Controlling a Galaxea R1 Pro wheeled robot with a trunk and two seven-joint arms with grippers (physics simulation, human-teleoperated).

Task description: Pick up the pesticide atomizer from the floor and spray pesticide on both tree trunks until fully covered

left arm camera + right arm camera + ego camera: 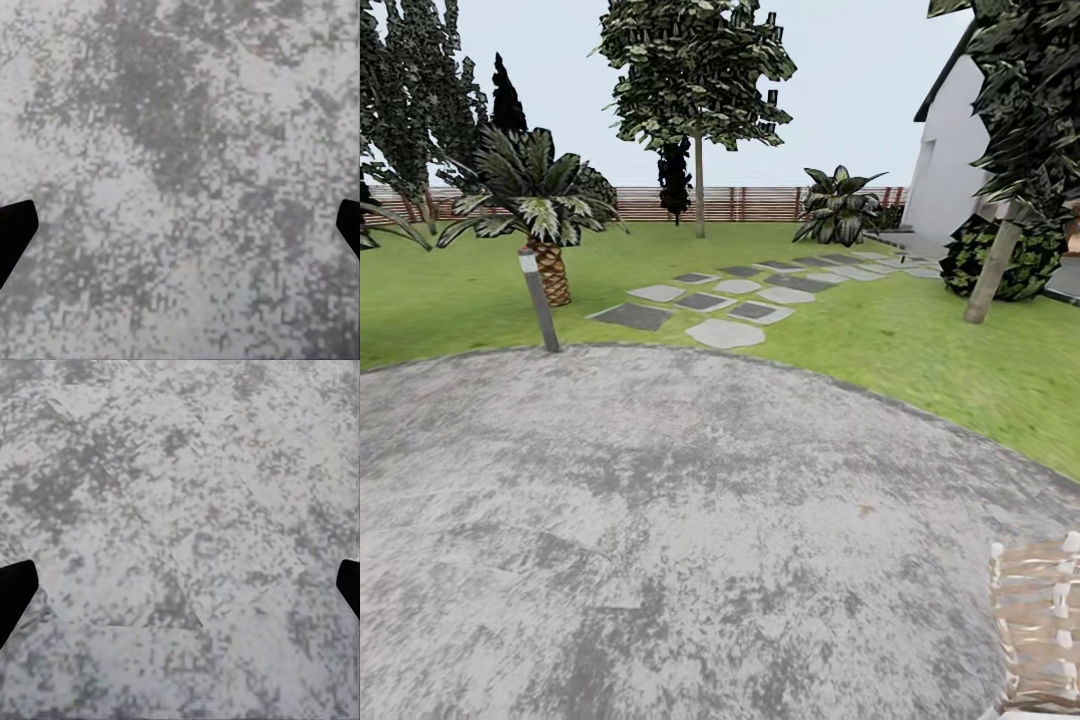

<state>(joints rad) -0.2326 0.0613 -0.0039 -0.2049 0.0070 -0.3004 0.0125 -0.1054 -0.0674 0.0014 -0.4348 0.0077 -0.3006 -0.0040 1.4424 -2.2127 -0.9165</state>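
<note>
Pointing down at mottled grey paving point(660, 520), the left gripper point(180, 225) and right gripper point(180, 585) are spread wide, empty. Several trees stand by the fence point(760, 203).

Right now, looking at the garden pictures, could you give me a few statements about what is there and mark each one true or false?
1. A path of stepping stones crosses the lawn. True.
2. The ground nearest the camera is grass. False: it is a grey mottled paved circle.
3. A short palm stands behind a leaning post. True.
4. The fence at the back is white metal. False: it is brown horizontal wooden slats.
5. The left gripper holds a bottle. False: its fingertips are wide apart over bare paving.
</note>
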